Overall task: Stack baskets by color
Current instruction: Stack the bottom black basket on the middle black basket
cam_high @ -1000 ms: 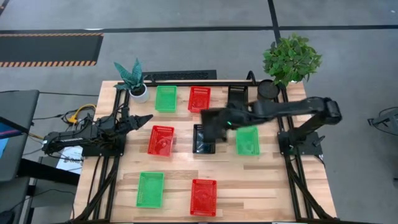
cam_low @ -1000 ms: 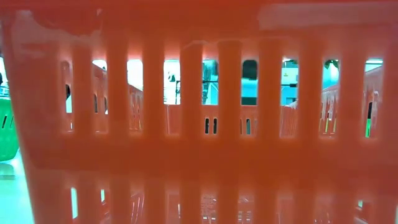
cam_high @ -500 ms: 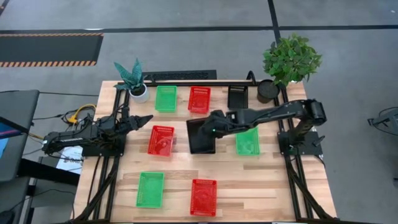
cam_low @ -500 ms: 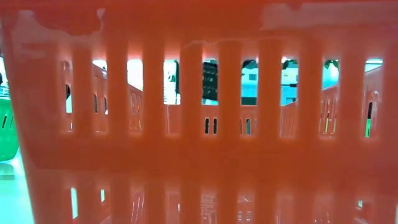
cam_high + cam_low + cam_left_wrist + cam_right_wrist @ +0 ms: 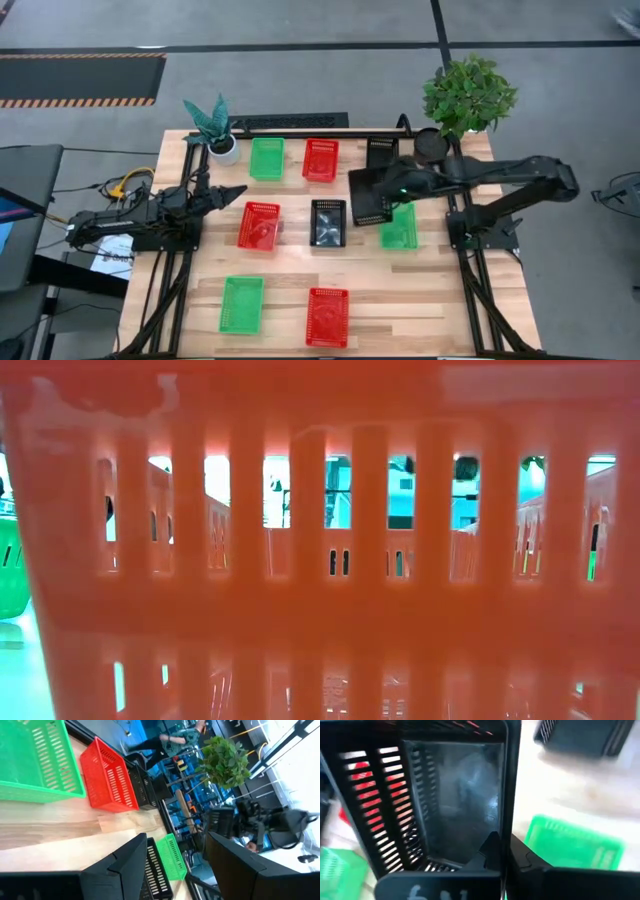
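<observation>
**Ann:** Baskets first, left to right across the table [image 5: 420, 290]. What do you see?

**Ben:** The left gripper [image 5: 236, 190] waits at the table's left edge, by the small potted plant [image 5: 213, 127]; its fingers stand apart with nothing between them. Then a green basket [image 5: 241, 303] near the front left, a red one [image 5: 259, 224] beside the left gripper, another green [image 5: 267, 158] at the back. Next a red at the back [image 5: 321, 159], a red at the front [image 5: 327, 316], and a black basket [image 5: 328, 221] lying in the middle.

**Ann:** And the right side?

**Ben:** The right gripper [image 5: 388, 190] is clamped on the wall of a second black basket [image 5: 369, 197], carried clear of the table between the middle black one and a third black basket [image 5: 382, 153] at the back. A green one [image 5: 400, 228] lies just under the arm.

**Ann:** How will it handle?

**Ben:** I'd judge light, thin plastic, slotted walls, a bit springy. Pinching one wall at its rim, as the right wrist view [image 5: 502, 851] shows, seems enough, though the basket hangs tilted, so it may swing. Lowering it squarely would help it nest.
</observation>
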`<action>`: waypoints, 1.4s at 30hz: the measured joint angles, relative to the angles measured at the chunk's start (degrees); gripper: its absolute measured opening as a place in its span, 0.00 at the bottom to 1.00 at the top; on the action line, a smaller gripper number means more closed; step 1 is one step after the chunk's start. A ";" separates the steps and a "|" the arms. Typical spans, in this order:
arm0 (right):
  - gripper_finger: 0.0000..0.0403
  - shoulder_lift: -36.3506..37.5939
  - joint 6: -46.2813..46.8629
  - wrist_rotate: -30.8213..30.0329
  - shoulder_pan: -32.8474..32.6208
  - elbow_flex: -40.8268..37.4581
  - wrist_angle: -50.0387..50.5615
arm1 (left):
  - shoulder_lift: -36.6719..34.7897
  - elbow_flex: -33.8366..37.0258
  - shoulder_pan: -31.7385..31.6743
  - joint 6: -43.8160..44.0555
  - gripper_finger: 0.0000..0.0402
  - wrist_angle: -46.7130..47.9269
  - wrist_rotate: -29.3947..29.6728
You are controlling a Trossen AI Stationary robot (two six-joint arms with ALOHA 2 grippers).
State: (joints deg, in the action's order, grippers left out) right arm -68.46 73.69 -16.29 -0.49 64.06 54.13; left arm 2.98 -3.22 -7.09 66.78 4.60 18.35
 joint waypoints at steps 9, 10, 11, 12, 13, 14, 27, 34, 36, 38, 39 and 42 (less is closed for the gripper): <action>0.02 -1.25 7.33 1.22 -1.38 -17.47 -34.40 | 0.02 0.00 0.00 -0.04 0.48 -0.04 1.40; 0.02 -2.94 7.40 1.31 -1.38 -17.38 -35.13 | 0.02 0.00 0.00 -0.04 0.48 -0.04 1.42; 0.04 -4.65 7.51 1.40 -1.38 -16.91 -36.47 | 0.02 0.00 0.00 -0.04 0.48 -0.04 1.42; 0.05 -6.24 7.71 1.83 -1.38 -16.16 -37.99 | 0.02 0.00 0.00 -0.03 0.48 -0.04 1.41; 0.07 -7.67 8.35 2.39 -1.38 -15.31 -38.47 | 0.02 0.00 0.00 -0.01 0.48 -0.04 1.42; 0.08 -9.17 8.81 2.52 -1.38 -14.28 -38.63 | 0.08 0.00 0.00 -0.01 0.48 -0.05 1.42; 0.06 -18.90 15.40 3.41 -4.04 -8.71 -34.54 | 0.55 0.02 0.00 0.02 0.48 -0.07 0.81; 0.12 -21.74 16.55 7.63 -4.39 -8.70 -34.02 | 1.78 0.02 0.00 0.00 0.48 -0.04 0.41; 0.11 -21.95 16.49 7.65 -4.27 -8.66 -34.17 | 1.85 0.02 0.00 0.02 0.48 -0.05 0.42; 0.11 -21.82 16.48 7.60 -3.85 -8.69 -34.04 | 1.96 0.02 0.00 0.04 0.48 -0.04 0.43; 0.11 -21.82 16.48 7.62 -3.57 -8.69 -34.08 | 1.85 0.02 0.00 0.04 0.48 -0.06 0.42; 0.11 -21.65 16.46 9.13 -2.68 -8.69 -33.18 | 1.84 0.04 0.00 0.05 0.48 -0.06 0.44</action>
State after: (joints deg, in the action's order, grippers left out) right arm -90.11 90.15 -7.16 -3.17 55.37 20.95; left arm 4.82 -3.18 -7.09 66.83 4.54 18.79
